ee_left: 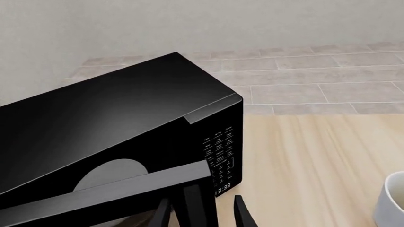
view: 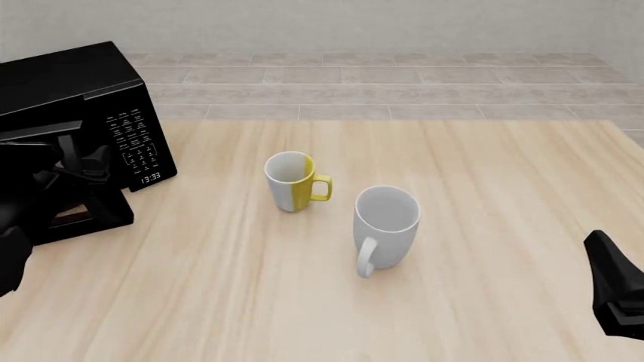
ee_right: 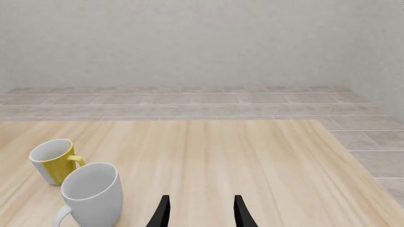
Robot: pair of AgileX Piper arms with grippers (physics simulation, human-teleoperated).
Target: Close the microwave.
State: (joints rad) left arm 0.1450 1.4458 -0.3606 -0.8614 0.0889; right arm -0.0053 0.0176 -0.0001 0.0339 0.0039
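Observation:
The microwave is a glossy black box at the table's far left, with a white-marked keypad and a clock reading 13:33. Its door stands swung out toward the near side. In the left wrist view the door's top edge runs across in front of the microwave, and the door's free end stands between the fingers of my open left gripper. From the front, that left gripper sits against the door beside the keypad. My right gripper is open with nothing in it, low at the table's near right.
A yellow-and-white mug and a taller white mug stand upright mid-table, to the right of the microwave. The same yellow mug and white mug show in the right wrist view. A tiled floor lies beyond the table's far edge.

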